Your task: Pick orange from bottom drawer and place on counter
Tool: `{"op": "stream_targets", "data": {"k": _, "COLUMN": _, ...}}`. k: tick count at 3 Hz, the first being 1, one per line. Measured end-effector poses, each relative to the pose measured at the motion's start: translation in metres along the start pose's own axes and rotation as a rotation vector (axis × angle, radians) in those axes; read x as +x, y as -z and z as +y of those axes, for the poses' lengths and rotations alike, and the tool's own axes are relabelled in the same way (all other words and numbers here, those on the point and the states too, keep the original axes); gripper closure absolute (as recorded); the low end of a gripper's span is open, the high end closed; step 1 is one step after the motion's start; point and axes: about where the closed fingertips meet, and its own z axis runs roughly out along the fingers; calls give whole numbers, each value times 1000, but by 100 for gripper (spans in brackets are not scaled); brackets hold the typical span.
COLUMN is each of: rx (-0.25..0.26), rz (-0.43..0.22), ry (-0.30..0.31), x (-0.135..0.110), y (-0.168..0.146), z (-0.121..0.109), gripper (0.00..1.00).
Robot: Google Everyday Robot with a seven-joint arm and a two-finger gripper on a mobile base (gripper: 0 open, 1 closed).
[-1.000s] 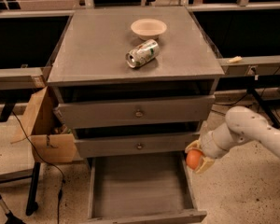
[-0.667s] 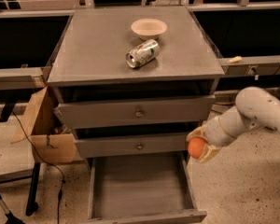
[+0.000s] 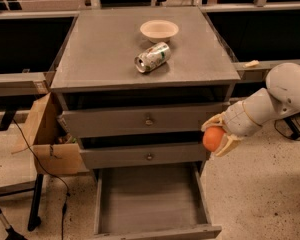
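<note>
My gripper (image 3: 216, 135) is shut on the orange (image 3: 213, 138) and holds it in the air just right of the cabinet, level with the middle drawer. The bottom drawer (image 3: 150, 200) stands pulled open below and to the left, its grey floor bare. The counter (image 3: 105, 49) is the flat grey top of the cabinet, above and to the left of the gripper. My white arm (image 3: 275, 99) reaches in from the right.
A tipped soda can (image 3: 152, 57) and a pale bowl (image 3: 159, 30) lie on the counter's middle and back. Two knobbed drawers (image 3: 145, 120) are closed. A cardboard box (image 3: 47, 134) and cables sit left of the cabinet. Dark shelving runs behind.
The gripper has risen with the orange from beside the bottom drawer's rim to the level of the middle drawer, drifting slightly right. The can and bowl have not moved.
</note>
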Motion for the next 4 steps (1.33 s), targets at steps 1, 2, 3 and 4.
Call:
{"op": "stream_targets", "data": {"k": 1, "rx": 58, "rz": -47, "ry": -11, "x": 7, "y": 10, "z": -19, "gripper": 100}}
{"op": "stream_targets", "data": {"k": 2, "rx": 115, "rz": -120, "ry": 21, "x": 1, "y": 34, "z": -57, "gripper": 100}}
{"op": "stream_targets", "data": {"k": 3, "rx": 169, "rz": -158, "ry": 64, "x": -13, "y": 73, "z": -100, "gripper": 100}}
{"op": "stream_targets", "data": {"k": 4, "rx": 276, "rz": -149, "ry": 108, "x": -27, "y": 133, "z": -126, "gripper": 100}}
